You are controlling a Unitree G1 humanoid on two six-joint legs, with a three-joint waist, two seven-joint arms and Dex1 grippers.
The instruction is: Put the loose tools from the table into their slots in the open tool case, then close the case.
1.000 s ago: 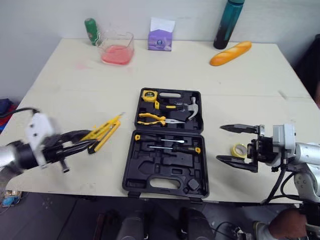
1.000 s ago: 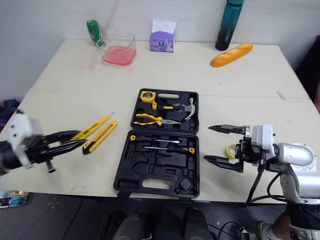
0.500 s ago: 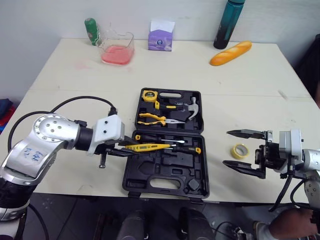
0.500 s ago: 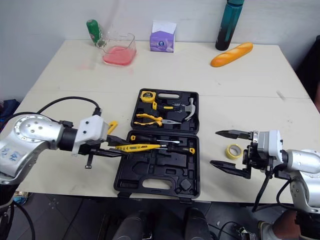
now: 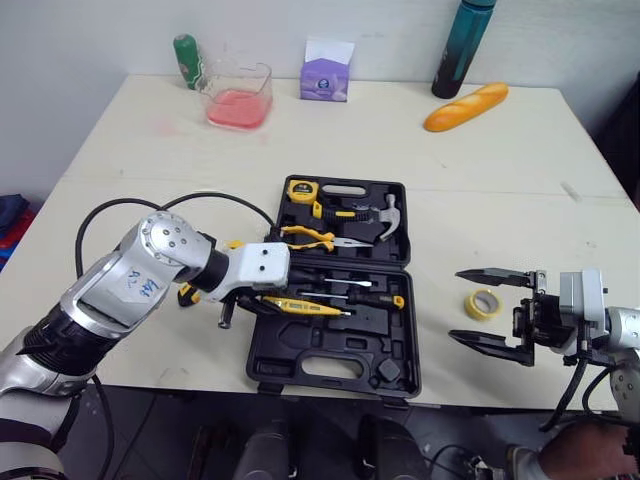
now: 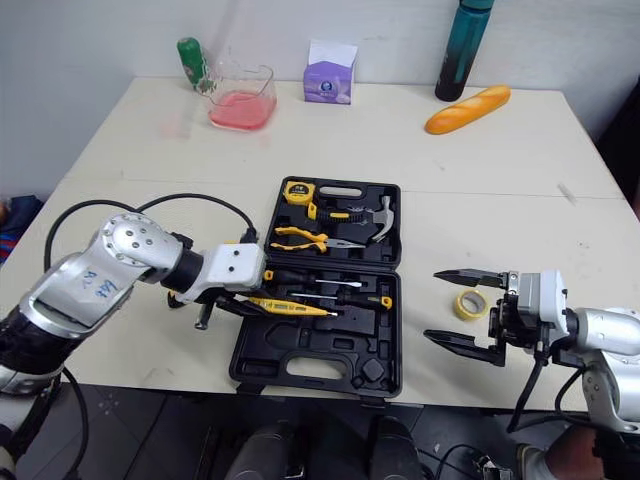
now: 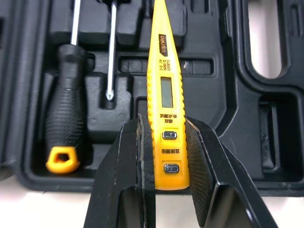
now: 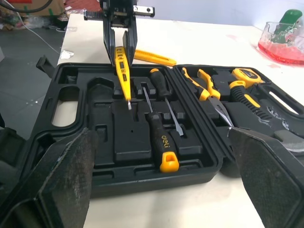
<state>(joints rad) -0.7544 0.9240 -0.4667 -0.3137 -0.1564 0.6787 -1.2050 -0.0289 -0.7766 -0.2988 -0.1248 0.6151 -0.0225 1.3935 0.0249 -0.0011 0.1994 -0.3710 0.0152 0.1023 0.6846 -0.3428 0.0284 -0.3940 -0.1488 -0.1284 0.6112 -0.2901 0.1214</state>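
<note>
Left gripper (image 7: pixel 164 121), clamped on the tester pen (image 7: pixel 162 71) at the tool case's (image 5: pixel 340 372) left edge, may seat it askew of its slot; right gripper's (image 5: pixel 457 305) fingers stand apart.

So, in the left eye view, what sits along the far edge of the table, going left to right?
Green bottle → glass tub of pink stuff → purple box → teal bottle.

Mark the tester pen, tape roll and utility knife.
tester pen (image 7: pixel 166 93), left wrist view, on its display.
tape roll (image 5: pixel 480 314), left eye view, ring's near edge.
utility knife (image 8: pixel 153 58), right wrist view, mid-body.
</note>
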